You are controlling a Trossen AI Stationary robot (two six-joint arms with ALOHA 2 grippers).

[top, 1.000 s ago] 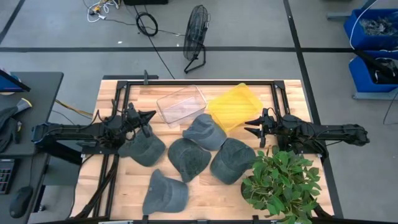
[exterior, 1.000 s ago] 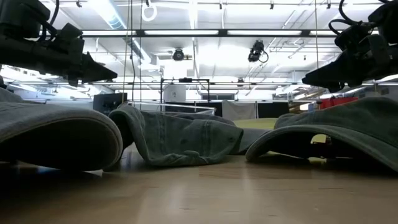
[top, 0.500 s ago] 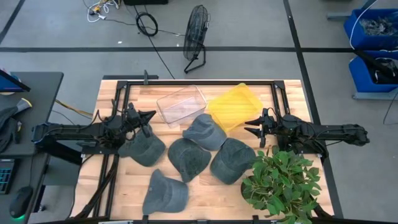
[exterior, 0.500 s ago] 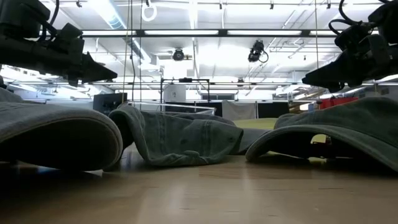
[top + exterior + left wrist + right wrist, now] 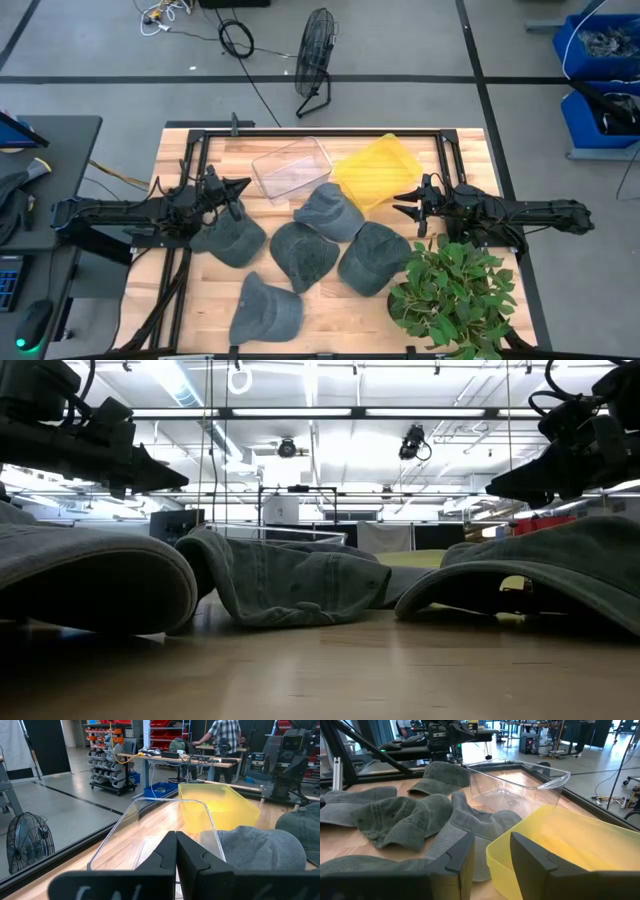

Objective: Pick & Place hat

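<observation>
On the wooden table (image 5: 200, 300), five grey caps are spread out, and nothing is held by either arm. One cap (image 5: 232, 238) lies just beside the left gripper (image 5: 240, 187), another cap (image 5: 330, 210) sits against the near corners of the clear bin (image 5: 292, 170) and the yellow bin (image 5: 378, 172), a third cap (image 5: 303, 253) lies in the middle, a fourth cap (image 5: 374, 257) rests next to the potted plant (image 5: 452, 295), and a fifth cap (image 5: 266, 308) lies nearest the front edge.

The left gripper is held above the table with its fingers (image 5: 165, 854) pressed together and nothing between them. The right gripper (image 5: 408, 203) is held beside the yellow bin, its fingers (image 5: 460, 852) parted with a clear gap and no contents.

The caps are judged to be light, soft washed cloth; the crowns are seen crumpled and sagging, so they would be expected to fold and droop when lifted rather than keep their shape. The brim is probably the stiffest part and would give the firmest hold; a pinch of the crown's bunched fabric would also serve, since the cloth is unlikely to slip. Little breakage risk is expected, though a neighbouring cap could be dragged along where the caps overlap.
</observation>
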